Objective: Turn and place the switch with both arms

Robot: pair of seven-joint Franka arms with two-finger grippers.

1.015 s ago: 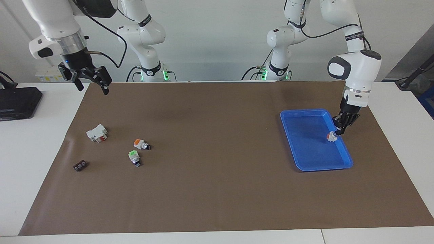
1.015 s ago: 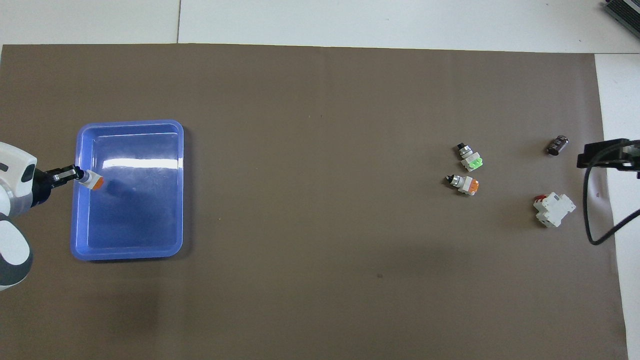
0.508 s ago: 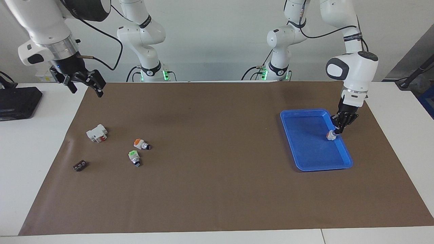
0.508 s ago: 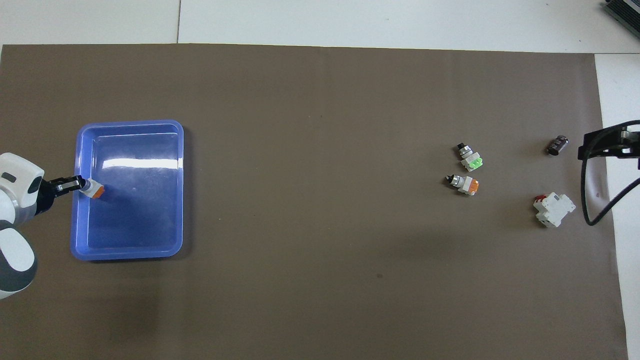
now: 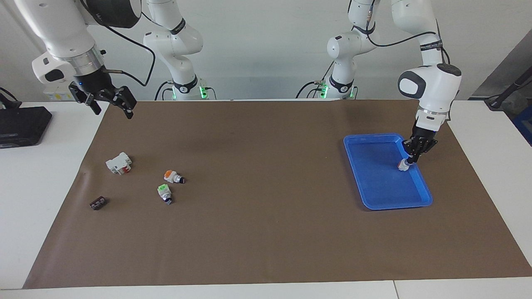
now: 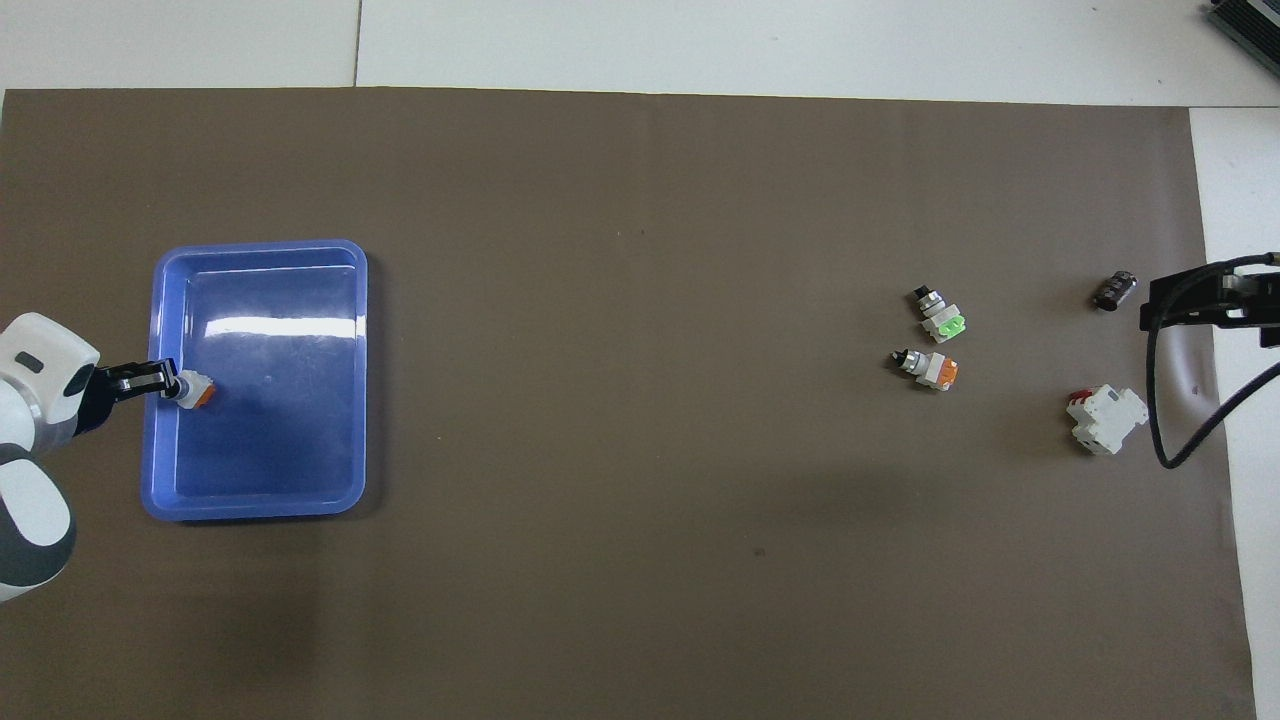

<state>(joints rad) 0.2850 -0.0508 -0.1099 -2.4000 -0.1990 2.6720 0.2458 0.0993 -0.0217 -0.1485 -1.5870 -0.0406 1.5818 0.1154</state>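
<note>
The switch [image 5: 403, 165] sits in the blue tray [image 5: 374, 199], the left gripper [image 5: 411, 160] at its knob, grip uncertain, while the right gripper [image 5: 111, 99] hangs wide open over the mat's [image 5: 266, 232] edge, well apart from the spare switches [image 5: 173, 177].

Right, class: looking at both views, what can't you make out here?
- Switch knob: the left gripper covers it in both views.
- Whether the switch rests on the tray: too small to tell.
- Right gripper: cut by the overhead view's edge.
</note>
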